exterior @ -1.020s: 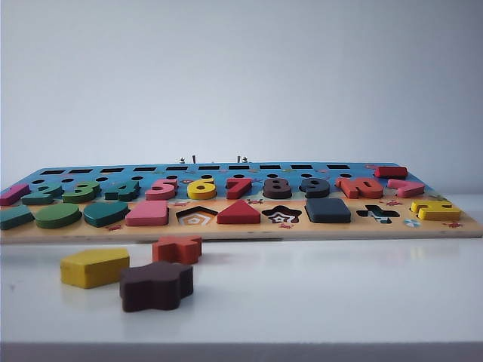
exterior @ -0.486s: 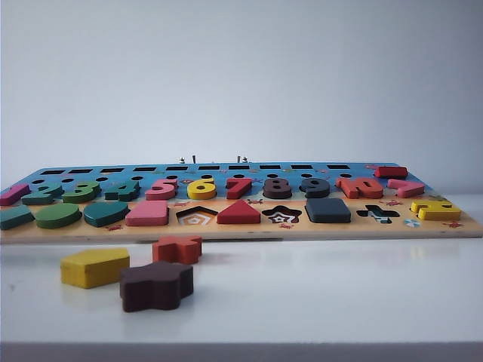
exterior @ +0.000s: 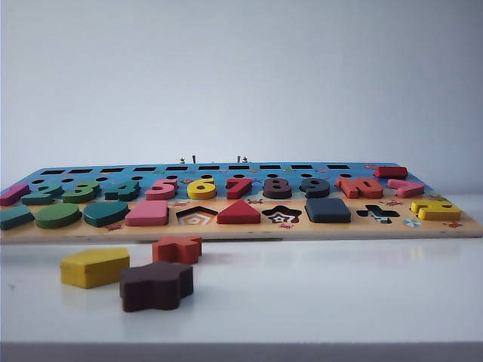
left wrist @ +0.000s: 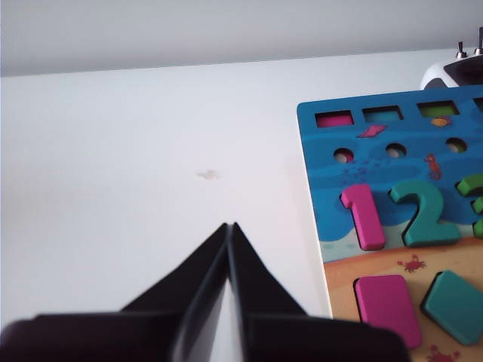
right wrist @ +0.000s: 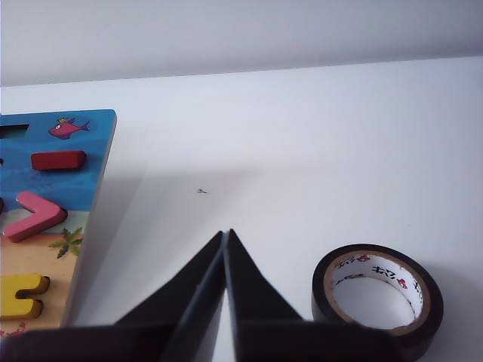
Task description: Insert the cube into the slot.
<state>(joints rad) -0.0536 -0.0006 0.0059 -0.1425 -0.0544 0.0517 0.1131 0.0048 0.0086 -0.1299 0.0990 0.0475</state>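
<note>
The cube (exterior: 327, 210) sits seated in the slot of the puzzle board (exterior: 241, 230), between the star recess (exterior: 281, 216) and the cross recess (exterior: 378, 213). Both tools — left tool (left wrist: 229, 226), right tool (right wrist: 226, 234) — are clenched empty over bare desk (exterior: 317, 294) beside the board.

Beside the puzzle board (exterior: 241, 230), three loose blocks (exterior: 156, 284) lie on the table (exterior: 339, 294); one tape roll (right wrist: 377, 296) sits past its end, and two closed grippers hover, left gripper (left wrist: 229, 226) and right gripper (right wrist: 225, 234).
</note>
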